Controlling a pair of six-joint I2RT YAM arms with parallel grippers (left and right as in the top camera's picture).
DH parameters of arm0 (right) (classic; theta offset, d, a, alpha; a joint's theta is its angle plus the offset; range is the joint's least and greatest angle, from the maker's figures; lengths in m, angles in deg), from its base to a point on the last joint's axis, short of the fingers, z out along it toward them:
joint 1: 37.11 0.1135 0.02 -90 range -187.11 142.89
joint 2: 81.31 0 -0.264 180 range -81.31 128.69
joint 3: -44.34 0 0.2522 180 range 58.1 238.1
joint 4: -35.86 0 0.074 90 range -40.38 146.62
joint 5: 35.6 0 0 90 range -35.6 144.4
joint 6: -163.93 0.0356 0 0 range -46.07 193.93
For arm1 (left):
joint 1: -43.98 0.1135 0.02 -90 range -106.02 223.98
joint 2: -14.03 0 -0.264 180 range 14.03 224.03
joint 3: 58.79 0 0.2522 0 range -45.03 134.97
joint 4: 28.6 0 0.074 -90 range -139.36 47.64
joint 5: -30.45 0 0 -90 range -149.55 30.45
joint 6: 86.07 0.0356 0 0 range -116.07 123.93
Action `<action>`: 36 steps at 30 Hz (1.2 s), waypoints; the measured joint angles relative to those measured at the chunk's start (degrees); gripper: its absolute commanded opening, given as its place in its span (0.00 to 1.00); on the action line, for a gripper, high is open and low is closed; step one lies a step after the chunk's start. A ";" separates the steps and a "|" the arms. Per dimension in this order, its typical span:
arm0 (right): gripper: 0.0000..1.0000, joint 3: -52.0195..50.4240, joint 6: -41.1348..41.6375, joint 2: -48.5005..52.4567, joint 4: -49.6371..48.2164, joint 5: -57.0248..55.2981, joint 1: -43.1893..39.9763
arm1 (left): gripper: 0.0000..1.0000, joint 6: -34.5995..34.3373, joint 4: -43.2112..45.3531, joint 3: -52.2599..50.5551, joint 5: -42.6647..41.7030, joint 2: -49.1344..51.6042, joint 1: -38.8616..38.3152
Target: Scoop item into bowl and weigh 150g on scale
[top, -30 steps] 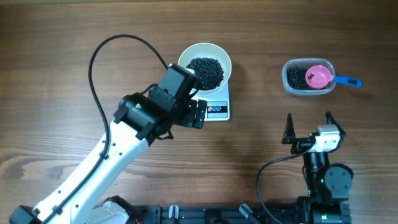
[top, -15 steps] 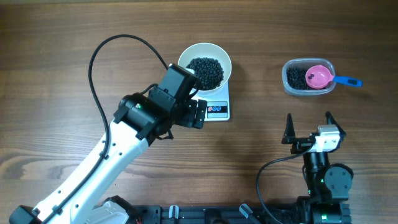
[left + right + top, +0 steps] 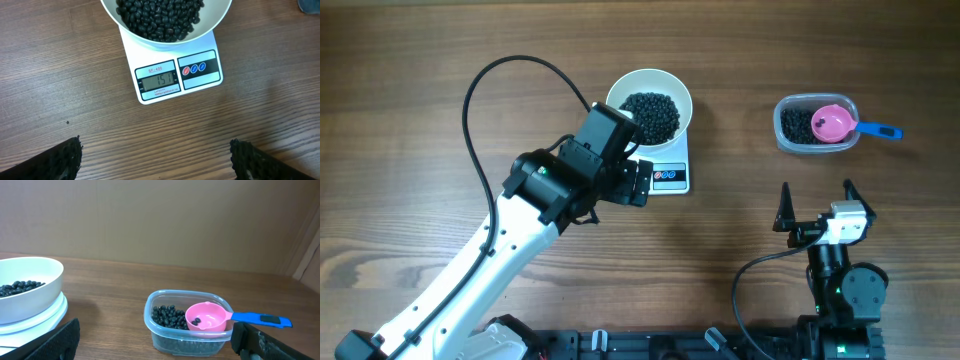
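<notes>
Black beans (image 3: 160,17) heap in the white bowl (image 3: 220,20), which sits on the scale (image 3: 177,75) at twelve o'clock from my left claw (image 3: 157,162). Nothing has moved in the last second. Both claws, left and right (image 3: 817,205), hang spread wide and empty. The pink scoop (image 3: 833,123) rests in the tub (image 3: 779,120) at two o'clock. The display shows what looks like 151, so I judge the weighing essentially done.

Bright, even light casts soft shadows; the far wall (image 3: 150,220) looks slightly soft, perhaps out of focus.
</notes>
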 measured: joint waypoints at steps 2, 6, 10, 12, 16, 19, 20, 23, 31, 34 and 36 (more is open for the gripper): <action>1.00 0.00 0.00 0.00 0.00 0.00 0.00 | 1.00 0.00 0.00 0.00 0.00 0.00 0.00; 1.00 0.00 0.00 0.00 0.00 0.00 0.00 | 1.00 0.00 0.00 0.00 0.00 0.00 0.00; 1.00 0.00 0.00 0.00 0.00 0.00 0.00 | 1.00 0.00 0.00 0.00 0.00 0.00 0.00; 1.00 0.00 0.00 0.00 0.00 0.00 0.00 | 1.00 0.00 0.00 0.00 0.00 0.00 0.00; 1.00 0.00 0.00 0.00 0.00 0.00 0.00 | 1.00 0.00 0.00 0.00 0.00 0.00 0.00; 1.00 0.00 0.00 0.00 0.00 0.00 0.00 | 1.00 0.02 0.00 0.00 -0.02 0.00 0.00; 1.00 0.00 0.00 0.00 0.00 0.00 0.00 | 1.00 0.00 0.00 0.00 0.00 0.00 0.00; 1.00 0.00 0.00 0.00 0.00 0.00 0.00 | 1.00 0.00 0.00 0.00 0.00 0.00 0.00; 1.00 0.00 0.00 0.00 0.00 0.00 0.00 | 1.00 0.00 0.76 0.00 -0.02 0.00 0.02; 1.00 0.00 0.00 0.00 0.00 0.00 0.00 | 1.00 0.00 5.29 0.02 0.48 -0.02 1.51; 1.00 0.00 0.00 0.00 0.00 0.00 0.00 | 1.00 0.00 5.70 0.02 1.57 -0.02 3.85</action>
